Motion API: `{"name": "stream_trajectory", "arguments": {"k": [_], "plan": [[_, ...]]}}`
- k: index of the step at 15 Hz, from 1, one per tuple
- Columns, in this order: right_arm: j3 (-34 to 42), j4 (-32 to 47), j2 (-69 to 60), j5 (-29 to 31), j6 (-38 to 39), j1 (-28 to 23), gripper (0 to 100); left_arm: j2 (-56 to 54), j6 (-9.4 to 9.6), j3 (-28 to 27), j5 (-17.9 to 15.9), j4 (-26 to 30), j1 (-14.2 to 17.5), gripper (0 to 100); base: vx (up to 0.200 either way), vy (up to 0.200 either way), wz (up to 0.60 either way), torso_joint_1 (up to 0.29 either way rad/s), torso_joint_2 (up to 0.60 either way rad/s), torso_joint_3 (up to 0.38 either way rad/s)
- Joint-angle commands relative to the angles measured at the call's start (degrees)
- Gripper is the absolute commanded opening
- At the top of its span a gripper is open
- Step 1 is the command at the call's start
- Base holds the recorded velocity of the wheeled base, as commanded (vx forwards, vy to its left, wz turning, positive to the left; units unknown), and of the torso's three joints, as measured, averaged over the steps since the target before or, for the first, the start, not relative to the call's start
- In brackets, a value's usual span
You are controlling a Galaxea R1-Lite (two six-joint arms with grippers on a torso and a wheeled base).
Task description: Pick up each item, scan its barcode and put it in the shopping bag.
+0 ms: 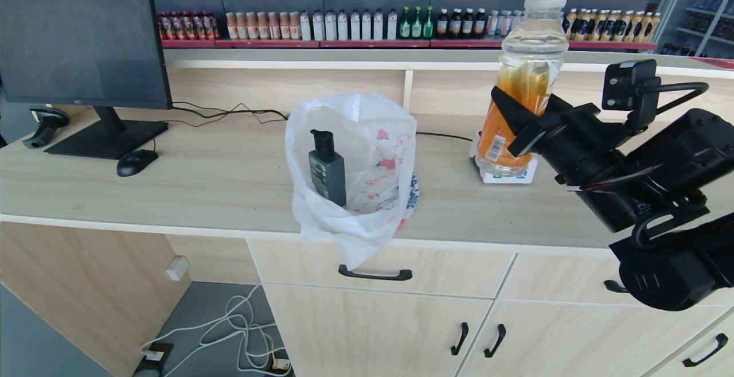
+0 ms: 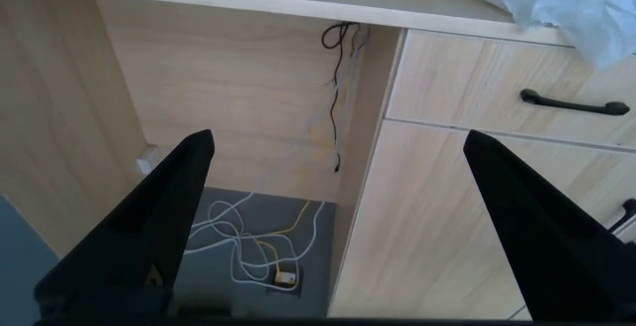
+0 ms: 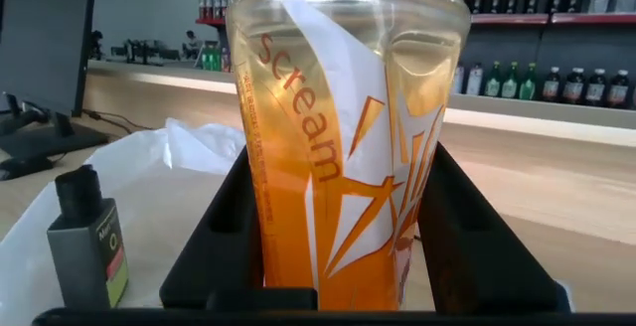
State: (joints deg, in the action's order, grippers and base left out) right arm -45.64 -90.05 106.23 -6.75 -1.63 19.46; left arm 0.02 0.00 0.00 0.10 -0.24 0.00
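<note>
The right claw [image 1: 506,122] is clamped on the orange drink bottle [image 1: 524,78], one finger on each side of its labelled lower half. The bottle stands nearly upright, cap up, towards the counter's [image 1: 218,176] right end. Its base is at a small white pad [image 1: 507,177]; whether they touch cannot be told. The shopping bag [image 1: 395,147] sits at the counter's front edge, near its middle, with a dark pump bottle [image 1: 327,167] inside. The left claw [image 2: 338,142] is spread wide and empty, in front of the front edge.
</note>
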Motion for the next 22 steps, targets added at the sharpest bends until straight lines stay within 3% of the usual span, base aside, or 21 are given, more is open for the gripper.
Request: {"name": "stream_trajectory", "arguments": {"k": [1, 4, 11, 14, 22], "plan": [[-1.0, 0.1, 1.2, 0.0, 0.0, -0.3, 0, 0.1, 0.0, 0.0, 0.0, 0.0, 0.1, 100, 0.0, 0.2, 0.0, -0.002, 0.01, 0.007], [-1.8, 0.1, 1.5, 0.2, 0.0, -0.4, 0, 0.1, 0.0, 0.0, 0.0, 0.0, 0.0, 100, 0.0, 0.2, 0.0, 0.007, 0.0, 0.004], [-3.7, 0.1, 1.8, 2.1, 0.7, -0.3, 0, 0.1, 0.0, 0.0, 0.0, 0.0, 0.0, 100, 0.0, 0.0, 0.0, 0.0, 0.0, 0.0], [-3.6, 0.1, 1.8, 2.3, 0.7, -0.3, 0, 0.1, 0.0, 0.0, 0.0, 0.0, 0.0, 100, 0.0, 0.0, 0.6, 0.002, 0.0, 0.004], [-4.2, 0.1, 4.2, 2.3, 1.1, -0.1, 0, 0.1, 0.0, 0.0, 0.0, 0.0, 0.0, 100, 0.0, 0.0, 0.0, 0.0, 0.0, 0.0]]}}
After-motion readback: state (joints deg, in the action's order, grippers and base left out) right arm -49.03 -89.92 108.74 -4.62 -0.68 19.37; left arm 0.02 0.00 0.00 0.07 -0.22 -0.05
